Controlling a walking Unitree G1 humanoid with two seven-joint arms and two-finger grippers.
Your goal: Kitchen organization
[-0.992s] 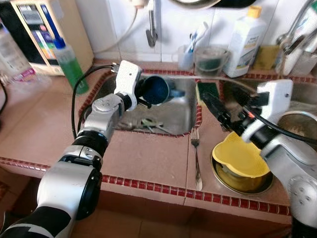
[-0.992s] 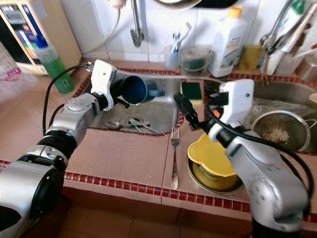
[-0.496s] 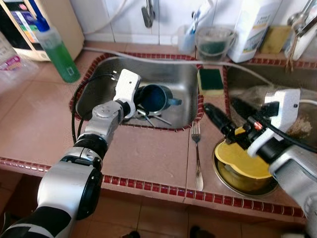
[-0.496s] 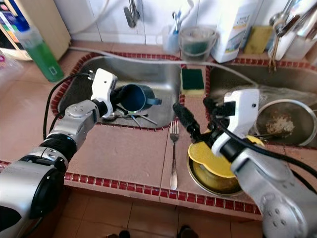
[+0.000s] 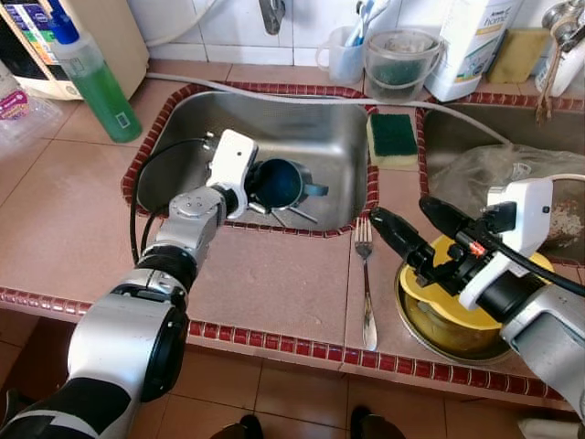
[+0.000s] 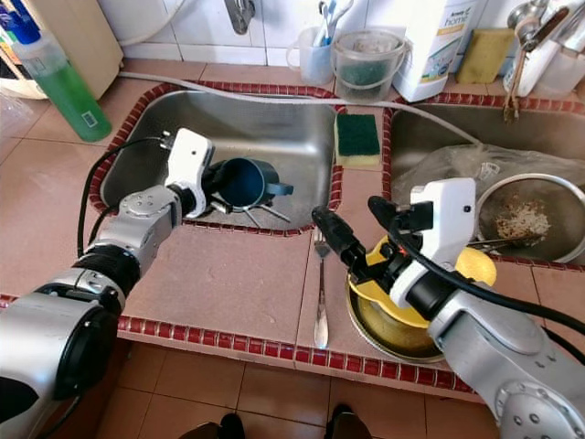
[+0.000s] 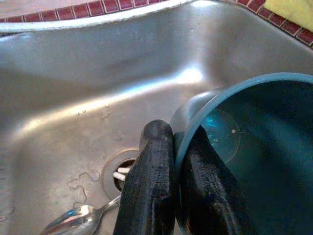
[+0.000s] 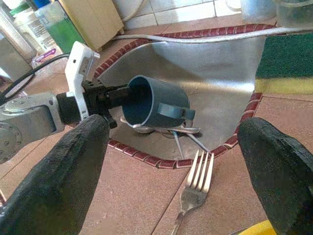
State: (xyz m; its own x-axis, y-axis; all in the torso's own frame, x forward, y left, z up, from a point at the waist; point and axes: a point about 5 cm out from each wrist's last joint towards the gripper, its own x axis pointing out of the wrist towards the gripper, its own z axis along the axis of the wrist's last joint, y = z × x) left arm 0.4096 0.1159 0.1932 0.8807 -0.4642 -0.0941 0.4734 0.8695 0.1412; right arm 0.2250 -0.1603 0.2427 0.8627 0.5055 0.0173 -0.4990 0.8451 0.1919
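Working at a tiled bench (image 5: 274, 283) with a steel sink (image 5: 311, 137) set into it, apparently sorting loose dishes and cutlery.

Reaching the left arm (image 5: 187, 219) out over the near edge of the sink, with the left jaws clamping together on the rim of a blue cup (image 5: 279, 181). Pinching that rim with one black finger (image 7: 149, 186) outside the wall and the other inside. Holding the cup tipped on its side, mouth toward the wrist and handle pointing away, probably to lift it by the only thin edge available. Carrying it well above the sink floor, over the drain.

Hovering the right arm (image 5: 526, 311) low over the bench on the other side, the right jaws spreading wide apart and gripping nothing. Waiting there, by the look of it, ready for the next piece.

Sitting just behind and under the right jaws, touching neither: a metal bowl (image 5: 407, 325) with a yellow dish (image 5: 430, 297) nested in it.

Lying flat on the bench just ahead of the right jaws, tines toward the sink: a fork (image 5: 366, 293), framed between the two open fingers in the right wrist view.

Resting below the left jaws near the drain: some spoons (image 7: 66, 224), clear of the cup.
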